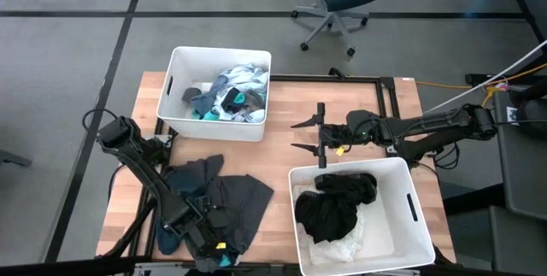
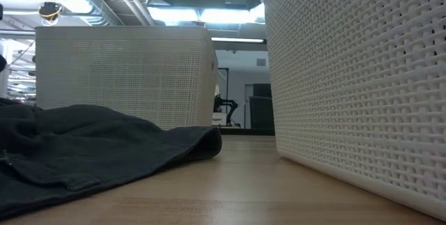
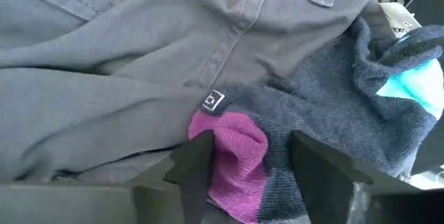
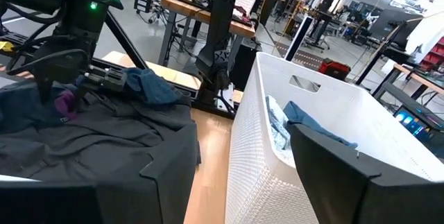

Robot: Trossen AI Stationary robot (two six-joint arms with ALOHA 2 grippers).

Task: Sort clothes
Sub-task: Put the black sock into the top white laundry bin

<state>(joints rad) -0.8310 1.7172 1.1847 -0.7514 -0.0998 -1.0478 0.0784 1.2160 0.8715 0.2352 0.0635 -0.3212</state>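
Left gripper (image 3: 243, 165), at the worktop's front-left corner, has its fingers apart, straddling a dark grey sock with magenta toe (image 3: 239, 158) lying on dark grey trousers (image 1: 231, 203). Right gripper (image 1: 309, 137) hovers mid-worktop with its fingers apart and empty, between two white plastic bins (image 1: 175, 92) holding other garments.

A dark grey garment (image 2: 97, 145) lay crumpled on the wooden worktop (image 2: 230, 190). A white mesh bin (image 2: 125, 75) stood behind it, while another white bin (image 2: 362, 79) loomed close beside.
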